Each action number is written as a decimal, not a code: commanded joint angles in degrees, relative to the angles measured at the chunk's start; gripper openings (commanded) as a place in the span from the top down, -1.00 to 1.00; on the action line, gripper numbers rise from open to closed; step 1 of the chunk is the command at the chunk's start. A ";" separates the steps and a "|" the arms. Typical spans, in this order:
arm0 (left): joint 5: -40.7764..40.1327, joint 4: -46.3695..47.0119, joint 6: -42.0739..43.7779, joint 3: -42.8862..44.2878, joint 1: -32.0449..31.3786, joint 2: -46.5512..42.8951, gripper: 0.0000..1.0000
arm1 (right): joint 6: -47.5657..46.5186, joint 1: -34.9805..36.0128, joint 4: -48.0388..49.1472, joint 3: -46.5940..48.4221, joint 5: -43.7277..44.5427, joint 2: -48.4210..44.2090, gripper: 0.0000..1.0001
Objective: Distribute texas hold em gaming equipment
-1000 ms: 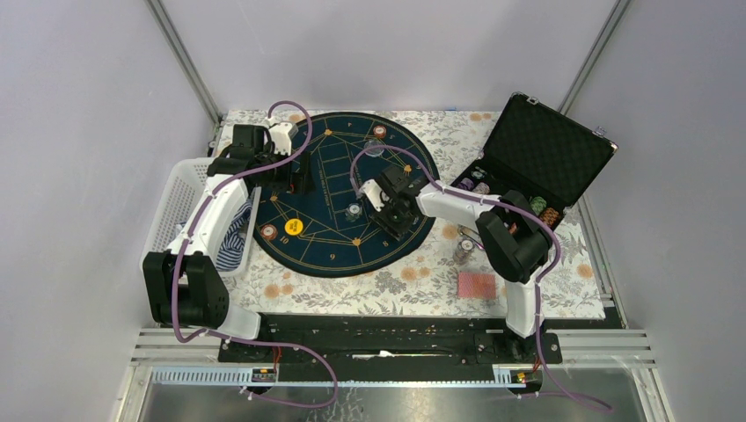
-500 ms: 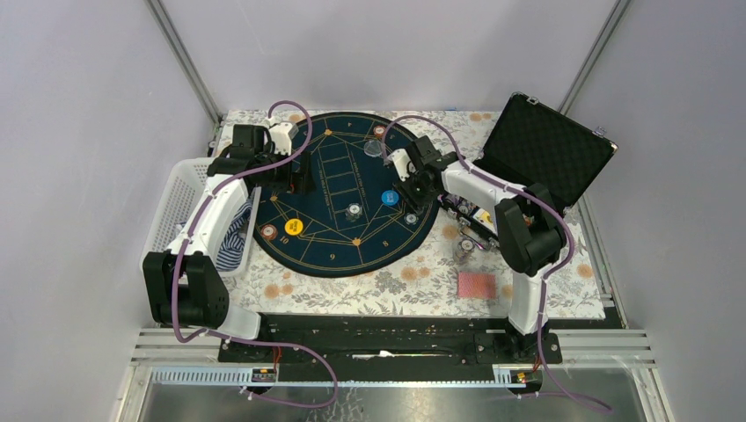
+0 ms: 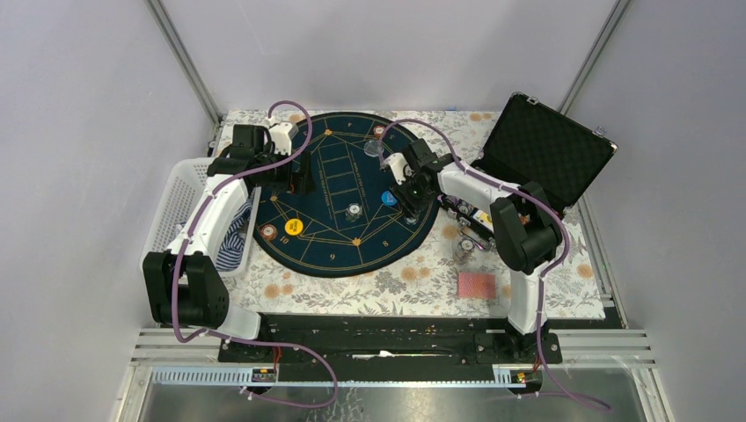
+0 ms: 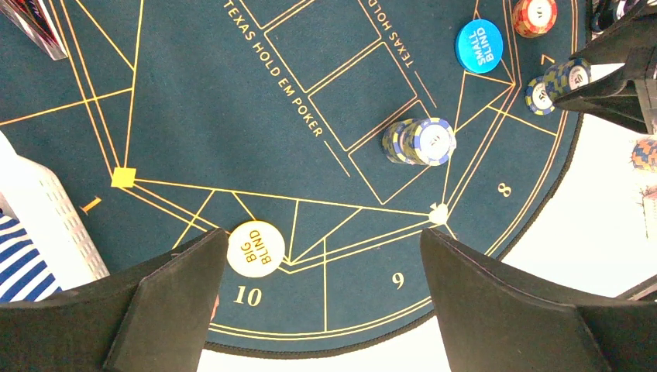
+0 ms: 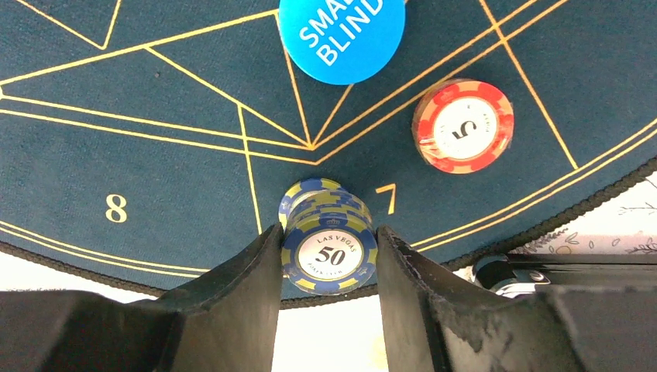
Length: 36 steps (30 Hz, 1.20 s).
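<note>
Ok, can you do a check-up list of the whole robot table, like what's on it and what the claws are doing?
Surface: floral tablecloth with a round dark-blue poker mat on it.
Job's things: Small Blind button, Big Blind button, red 5 chips and a middle chip stack on the mat; card deck on the cloth.
Clutter: white basket holding striped fabric; open black case.
Grippers: left gripper open above the mat; right gripper shut on the blue 50 chips beside the 7.
Cables: purple cables looping over the mat.
Surroundings: grey walls, metal frame.
</note>
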 commanded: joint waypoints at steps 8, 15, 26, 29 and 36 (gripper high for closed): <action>0.72 2.17 2.43 -0.02 0.28 -1.05 -0.98 | 0.27 2.50 -0.26 1.13 0.23 1.21 -0.23; -3.46 -0.52 9.33 1.33 -5.50 -0.15 -0.98 | 3.01 0.17 -3.58 3.85 -3.89 -6.67 -0.81; -8.31 -3.17 14.65 7.12 -18.38 11.60 -0.97 | 7.14 -12.91 1.67 -9.43 -15.34 -24.16 -0.99; -9.90 -3.28 14.92 9.79 -20.68 15.42 -0.95 | 8.80 -17.87 2.80 -12.57 -19.37 -26.18 -0.99; -13.51 -3.87 15.38 14.11 -24.90 22.79 -0.78 | 9.60 -24.04 3.67 -14.38 -22.58 -27.91 -0.99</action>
